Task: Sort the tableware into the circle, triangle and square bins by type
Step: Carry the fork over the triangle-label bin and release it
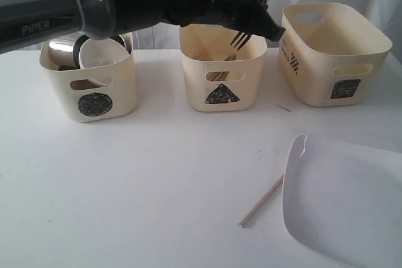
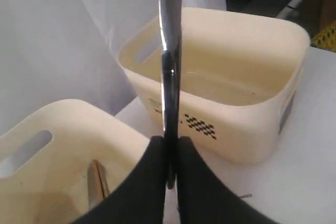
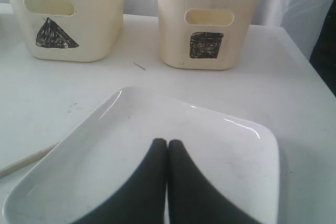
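- Gripping the fork (image 1: 240, 39) by its handle, the left tool (image 2: 170, 146) is clenched on it, upper middle of the exterior view.
- The fork's long axis runs steeply: tines down, handle toward the upper right.
- The triangle bin (image 1: 195, 61) sits right beneath the tines, so a straight drop looks enough.
- The right tool (image 3: 167, 142) is closed and empty over the white plate (image 3: 226, 145).

Bright, even light washed the white surface (image 1: 125, 186) (shadows were faint); glare glinted on the large white square plate (image 3: 220, 150); close foregrounds blurred.
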